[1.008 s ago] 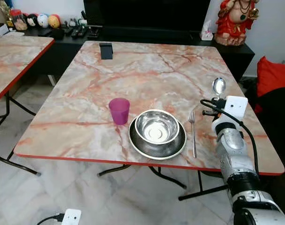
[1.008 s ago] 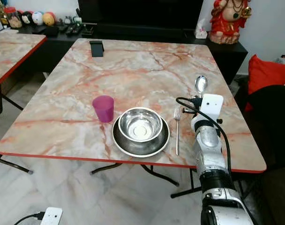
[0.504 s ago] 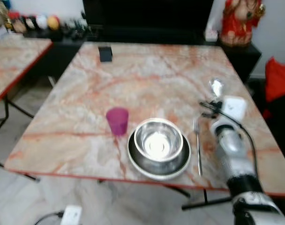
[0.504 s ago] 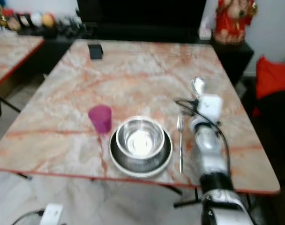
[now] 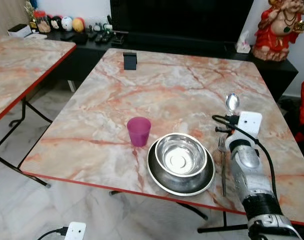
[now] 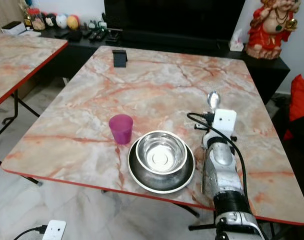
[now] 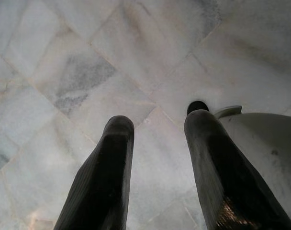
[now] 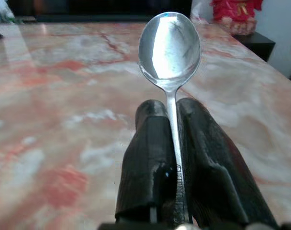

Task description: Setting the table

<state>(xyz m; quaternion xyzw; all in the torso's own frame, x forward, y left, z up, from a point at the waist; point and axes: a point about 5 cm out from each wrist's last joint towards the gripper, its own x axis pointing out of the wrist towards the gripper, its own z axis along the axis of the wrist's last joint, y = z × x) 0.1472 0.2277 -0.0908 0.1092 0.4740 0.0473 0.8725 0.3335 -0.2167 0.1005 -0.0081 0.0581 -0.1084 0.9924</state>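
Marble-patterned in pink and orange with a red edge, the table (image 5: 162,90) carries the setting near its front edge. Going left to right: a purple cup (image 5: 139,131) stands upright, then just beside it a steel bowl (image 5: 181,154) sits inside a wider steel plate (image 5: 164,177). Right of the plate a fork (image 5: 222,165) lies flat with its long axis running near to far, tines toward the far side. Just right of the fork, the right gripper (image 8: 173,112) hovers over the table with its two black fingers closed on the handle of a spoon (image 8: 170,45); the spoon's long axis continues the line of the fingers, bowl end pointing away toward the far edge, hollow face up. A small black stand (image 5: 129,60) sits at the far left of the table. The left gripper (image 7: 157,129) hangs over the tiled floor (image 7: 78,72), fingers apart and holding nothing.
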